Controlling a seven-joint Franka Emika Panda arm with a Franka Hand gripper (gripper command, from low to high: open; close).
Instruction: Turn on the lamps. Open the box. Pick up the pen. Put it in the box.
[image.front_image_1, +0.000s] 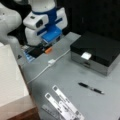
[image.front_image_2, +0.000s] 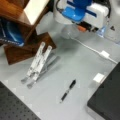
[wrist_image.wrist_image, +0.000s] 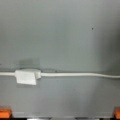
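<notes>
We see a grey table (image.front_image_1: 75, 75), its top filling the wrist view (wrist_image.wrist_image: 62, 32). On it the box (image.front_image_1: 96, 51) sits shut at a front view's right, its white tab (image.front_image_1: 86, 55) at the front edge; only its black corner (image.front_image_2: 107, 100) shows at a front view's bottom right. The pen (image.front_image_1: 90, 88) lies flat in front of the box, apart from it, and shows again near the middle of a front view (image.front_image_2: 68, 90). A white cable (image.front_image_1: 42, 71) with a small inline switch (image.front_image_1: 51, 61) runs across the table in both front views (image.front_image_2: 105, 54) and the wrist view (wrist_image.wrist_image: 26, 76). Two white strips (image.front_image_1: 63, 102) with black squares lie side by side near a front view's bottom, seen also in a front view (image.front_image_2: 38, 60).
</notes>
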